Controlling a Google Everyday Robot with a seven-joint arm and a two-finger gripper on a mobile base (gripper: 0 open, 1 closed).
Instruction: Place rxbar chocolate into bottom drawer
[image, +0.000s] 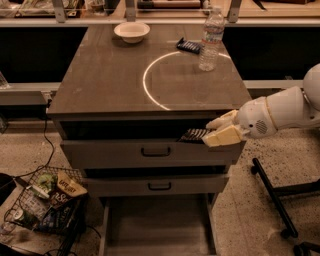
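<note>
My gripper (216, 131) is shut on the rxbar chocolate (194, 135), a flat bar in a black wrapper that sticks out to the left of the pale fingers (223, 136). It is held in front of the top drawer's front (150, 150), at the cabinet's right side, below the tabletop edge. The bottom drawer (155, 225) is pulled out at floor level, a wide shallow grey tray, well below and left of the gripper.
On the tabletop (105, 75) stand a white bowl (131, 31), a water bottle (210, 39) and a dark blue wrapped bar (189, 46). A wire basket of snacks (42, 200) sits on the floor at left. A black chair base (277, 195) is at right.
</note>
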